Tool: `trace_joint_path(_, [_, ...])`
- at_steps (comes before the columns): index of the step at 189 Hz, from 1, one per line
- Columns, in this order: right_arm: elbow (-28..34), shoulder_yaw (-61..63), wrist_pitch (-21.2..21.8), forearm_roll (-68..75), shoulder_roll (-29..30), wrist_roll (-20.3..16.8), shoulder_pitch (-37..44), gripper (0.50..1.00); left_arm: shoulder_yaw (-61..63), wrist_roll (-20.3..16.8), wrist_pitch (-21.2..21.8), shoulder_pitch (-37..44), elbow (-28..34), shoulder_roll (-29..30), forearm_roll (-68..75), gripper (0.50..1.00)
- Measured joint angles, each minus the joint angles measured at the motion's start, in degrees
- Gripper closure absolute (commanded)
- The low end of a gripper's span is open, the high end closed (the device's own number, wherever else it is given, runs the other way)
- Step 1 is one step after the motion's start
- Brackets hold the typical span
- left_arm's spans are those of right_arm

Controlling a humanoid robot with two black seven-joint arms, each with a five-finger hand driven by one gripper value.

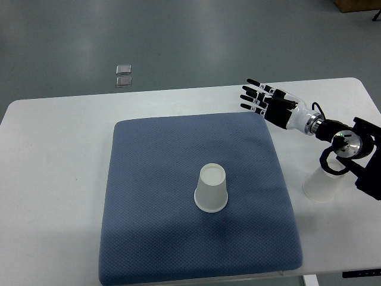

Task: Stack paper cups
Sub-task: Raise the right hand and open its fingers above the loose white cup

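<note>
A white paper cup (211, 187) stands upside down near the middle of the blue mat (155, 179). A second white paper cup (321, 186) stands on the white table at the right, partly hidden under my right forearm. My right hand (257, 95) hovers over the mat's far right corner, fingers spread and straight, holding nothing. It is well apart from both cups. The left arm does not show.
The white table (53, 179) carries the mat; its far edge runs along the top, with grey floor beyond. Two small square floor plates (124, 75) lie past the table's far edge. My right arm's wrist and cables (348, 146) sit over the table's right side.
</note>
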Motion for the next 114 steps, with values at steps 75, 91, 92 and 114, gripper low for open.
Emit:
trace_joint_path(75, [0.0, 0.44, 0.7, 0.08, -0.21, 0.0, 0.0, 0.576, 0.04, 0.01, -0.12, 0.01, 0.22, 0.0, 0.09, 0.5])
trace_joint_path(91, [0.0, 0.5, 1.51, 0.09, -0.24, 0.0, 0.0, 0.576, 0.16, 0.01, 0.25, -0.01, 0.63, 0.0, 0.03, 0.5])
trace_joint_path(92, [0.0, 0.5, 1.55, 0.09, -0.24, 0.0, 0.0, 0.576, 0.17, 0.01, 0.27, -0.01, 0.64, 0.0, 0.03, 0.5])
trace_joint_path(114, [0.0, 0.62, 1.96, 0.08, -0.29, 0.0, 0.0, 0.576, 0.2, 0.01, 0.46, -0.02, 0.7, 0.0, -0.01, 0.5])
